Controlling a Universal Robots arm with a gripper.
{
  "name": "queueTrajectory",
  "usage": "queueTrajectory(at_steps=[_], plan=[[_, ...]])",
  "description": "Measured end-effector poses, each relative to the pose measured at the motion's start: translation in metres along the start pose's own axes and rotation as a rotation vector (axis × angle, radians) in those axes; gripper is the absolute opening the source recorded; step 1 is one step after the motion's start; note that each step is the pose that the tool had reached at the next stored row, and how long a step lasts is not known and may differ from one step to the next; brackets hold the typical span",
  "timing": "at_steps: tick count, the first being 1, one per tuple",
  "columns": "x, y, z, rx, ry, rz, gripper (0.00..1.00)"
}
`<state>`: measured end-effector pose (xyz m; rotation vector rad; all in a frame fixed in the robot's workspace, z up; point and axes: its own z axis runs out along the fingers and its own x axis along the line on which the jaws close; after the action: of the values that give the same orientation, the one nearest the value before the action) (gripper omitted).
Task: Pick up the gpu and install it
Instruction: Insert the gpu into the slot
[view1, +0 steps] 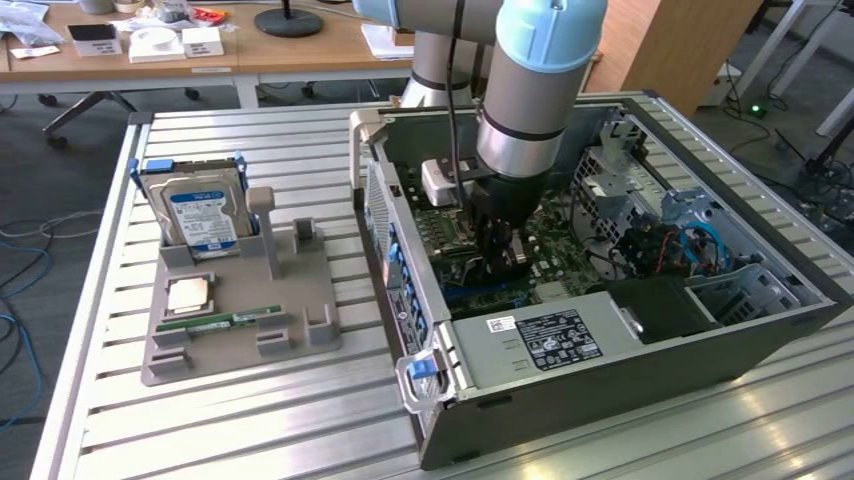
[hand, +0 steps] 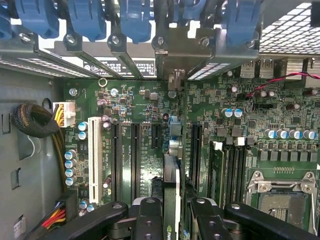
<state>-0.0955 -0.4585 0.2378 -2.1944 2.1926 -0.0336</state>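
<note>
Fingers (hand: 150, 220) of the gripper (hand: 171, 220) are seen in the wrist view pinched on the gpu (hand: 171, 185), held edge-on above the motherboard (hand: 145, 125) slots. In the exterior view, the computer case (view1: 601, 340) and a grey tray (view1: 240, 310) holding a hard drive (view1: 203, 215) are set on a slatted metal table (view1: 200, 430); wooden desks (view1: 267, 50) stand behind.

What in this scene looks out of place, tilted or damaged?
Nothing stands out. The gripper holds the gpu on edge above the motherboard inside the open computer case. On the grey holder, the hard drive stands upright and the RAM stick stands on its long edge.
</note>
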Motion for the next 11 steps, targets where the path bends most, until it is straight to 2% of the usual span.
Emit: queueTrajectory(at_steps=[11], plan=[[0.0001, 0.0034, 0.0, 0.002, -0.0002, -0.001, 0.26]])
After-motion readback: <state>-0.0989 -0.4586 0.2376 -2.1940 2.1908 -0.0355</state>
